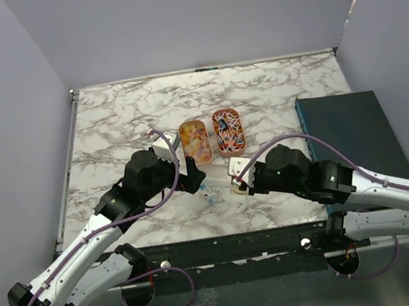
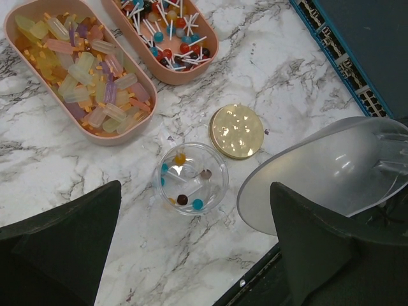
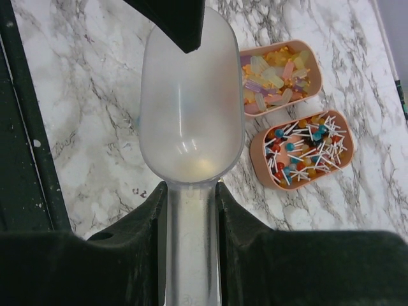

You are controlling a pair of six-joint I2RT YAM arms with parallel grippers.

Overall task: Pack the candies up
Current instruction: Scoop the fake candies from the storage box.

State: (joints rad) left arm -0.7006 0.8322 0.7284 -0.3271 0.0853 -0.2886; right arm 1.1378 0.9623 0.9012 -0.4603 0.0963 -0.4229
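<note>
And the right gripper (image 3: 190, 213) is clamped on the clear plastic scoop (image 3: 191, 108), just right of the small clear round cup (image 2: 191, 178). The left gripper (image 2: 194, 220) gapes wide and empty over it, with a few candies (image 2: 183, 199) inside.

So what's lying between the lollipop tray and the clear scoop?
The round gold lid, flat on the marble, sits between the lollipop tray and the clear scoop. The left wrist view shows it best.

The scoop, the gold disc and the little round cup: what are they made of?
The scoop looks like frosted translucent plastic, milky with soft highlights. The gold disc is shiny with mirror-like glints, probably metal or metallised plastic. The little round cup is clear and glossy, plastic or glass, cannot tell which; the candies inside show through.
</note>
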